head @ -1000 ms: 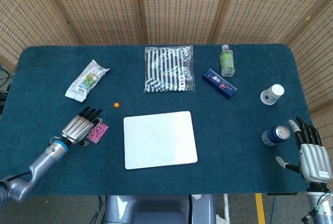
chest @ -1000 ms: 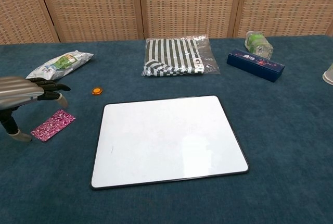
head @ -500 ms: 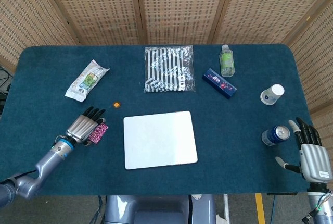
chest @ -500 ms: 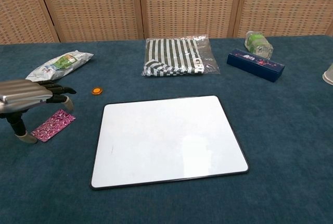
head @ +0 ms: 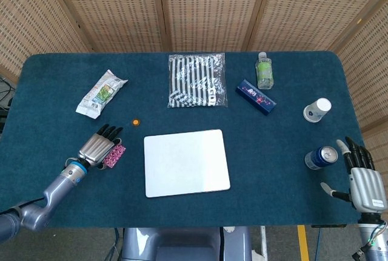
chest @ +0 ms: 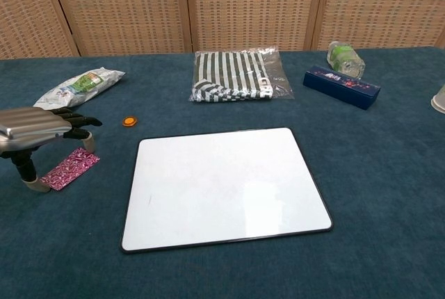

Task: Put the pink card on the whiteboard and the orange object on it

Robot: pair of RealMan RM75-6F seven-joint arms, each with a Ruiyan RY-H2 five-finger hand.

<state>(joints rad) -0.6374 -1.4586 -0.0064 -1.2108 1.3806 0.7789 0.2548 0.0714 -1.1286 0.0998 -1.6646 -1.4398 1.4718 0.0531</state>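
The pink patterned card lies flat on the blue table left of the whiteboard. My left hand hovers palm-down over the card's left end, fingers stretched out and the thumb hanging down beside it, holding nothing. The small orange object sits on the cloth just beyond the whiteboard's far left corner. My right hand hovers at the table's near right edge with its fingers spread, empty; only the head view shows it.
A snack bag lies at the far left. A striped cloth pack, a water bottle, a blue box, a paper cup and a can lie behind and to the right.
My left hand has shifted a little to the right and forward, coming over the pink card's left end. The card, orange object and right hand have not moved.
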